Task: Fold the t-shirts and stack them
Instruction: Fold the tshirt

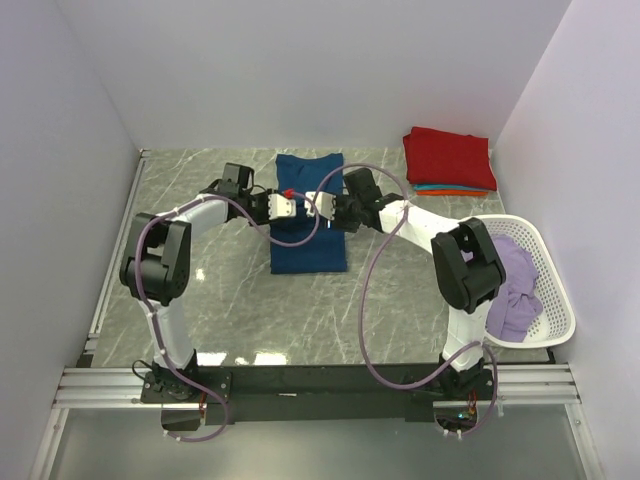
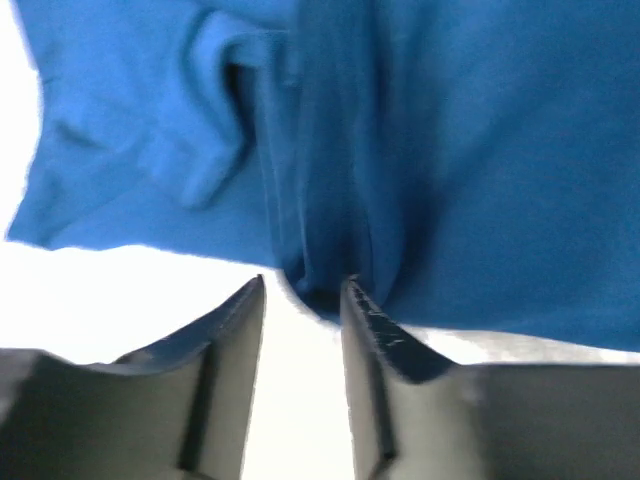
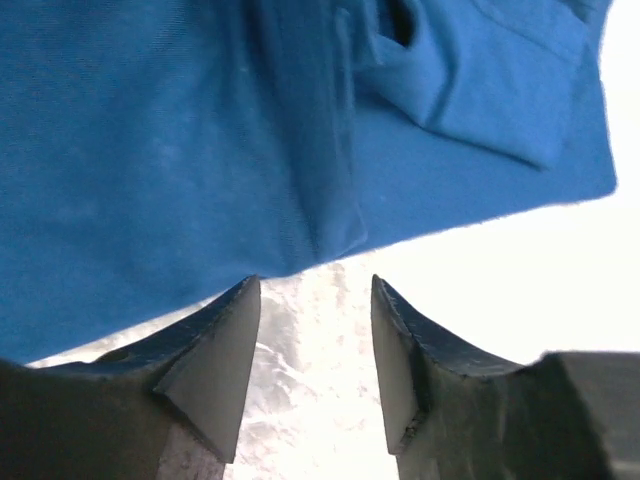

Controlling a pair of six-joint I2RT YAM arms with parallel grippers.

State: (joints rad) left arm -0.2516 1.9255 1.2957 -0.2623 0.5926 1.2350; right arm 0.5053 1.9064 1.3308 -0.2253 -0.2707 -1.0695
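Table (image 1: 225, 300) centre: blue t-shirt (image 1: 308, 250) lies flat, folded lengthwise into narrow strip, long axis near-far, sleeve tucked in, creased ridge across its width. Left gripper (image 2: 300, 295) and right gripper (image 3: 314, 288) both over shirt mid-section, facing each other. Both finger pairs spread, nothing between them, shirt edge at tips. Far right: folded stack, red shirt (image 1: 448, 158) on top. Right: white basket (image 1: 556, 290) holds purple shirt (image 1: 512, 285).

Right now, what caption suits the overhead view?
Left gripper and right gripper, tip to tip over the blue t-shirt.

White walls (image 1: 300, 70), marble tabletop (image 1: 230, 300)
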